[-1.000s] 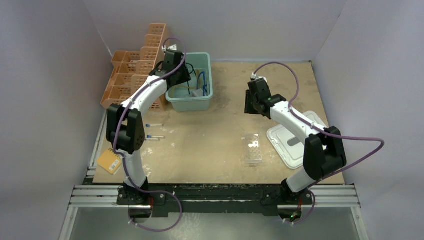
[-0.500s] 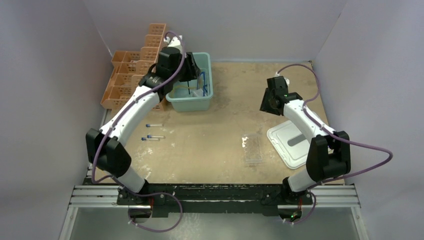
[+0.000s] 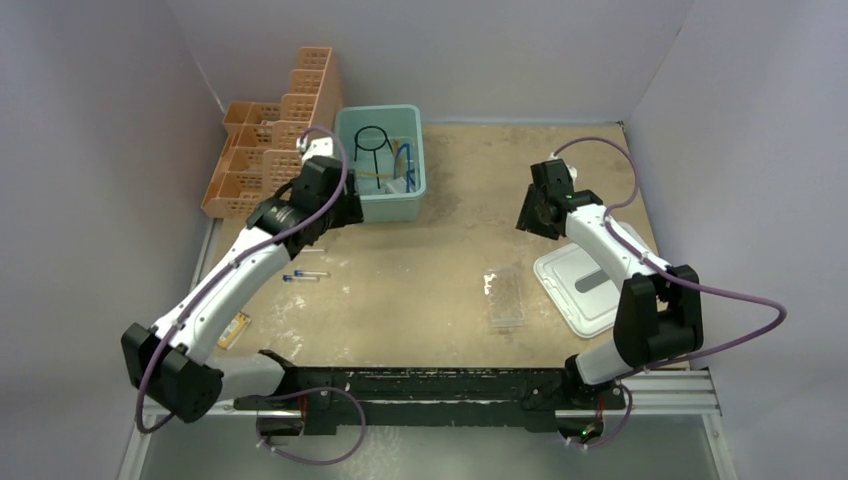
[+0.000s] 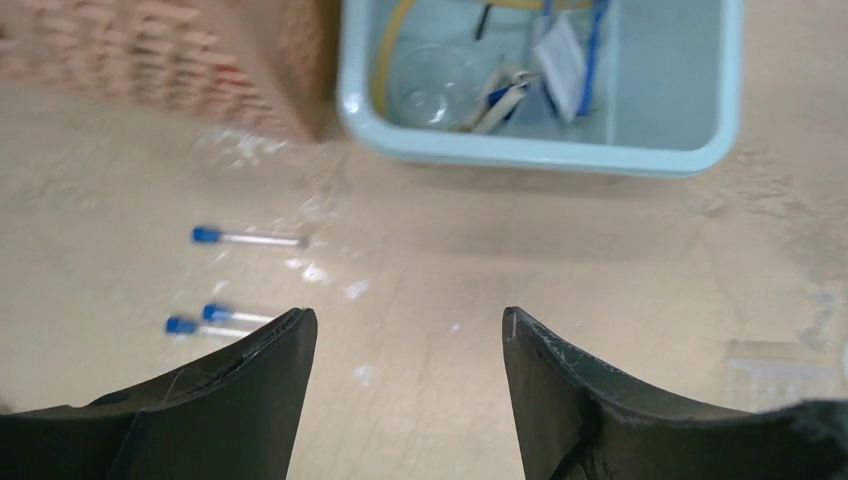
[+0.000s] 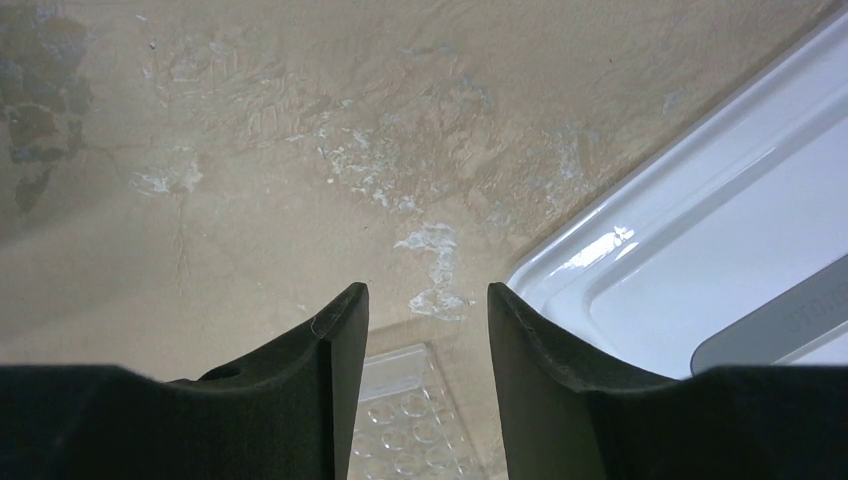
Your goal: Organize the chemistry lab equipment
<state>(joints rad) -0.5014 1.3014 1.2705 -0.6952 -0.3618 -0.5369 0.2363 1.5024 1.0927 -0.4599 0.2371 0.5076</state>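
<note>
Tubes (image 3: 308,273) left of rack (image 3: 505,298)

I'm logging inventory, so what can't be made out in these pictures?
Small orange notepad: top view, mostly under the white left arm.
Clear glassware in the light blue plastic bin: left wrist view, blurred; bin cut by top edge.
Clear plastic tube rack: right wrist view, cut by bottom edge.

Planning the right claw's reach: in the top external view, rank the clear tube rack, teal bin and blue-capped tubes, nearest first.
From the right claw:
1. Clear plastic tube rack, near side, slightly left.
2. Teal plastic bin, back left.
3. Blue-capped clear tubes, far left.
</note>
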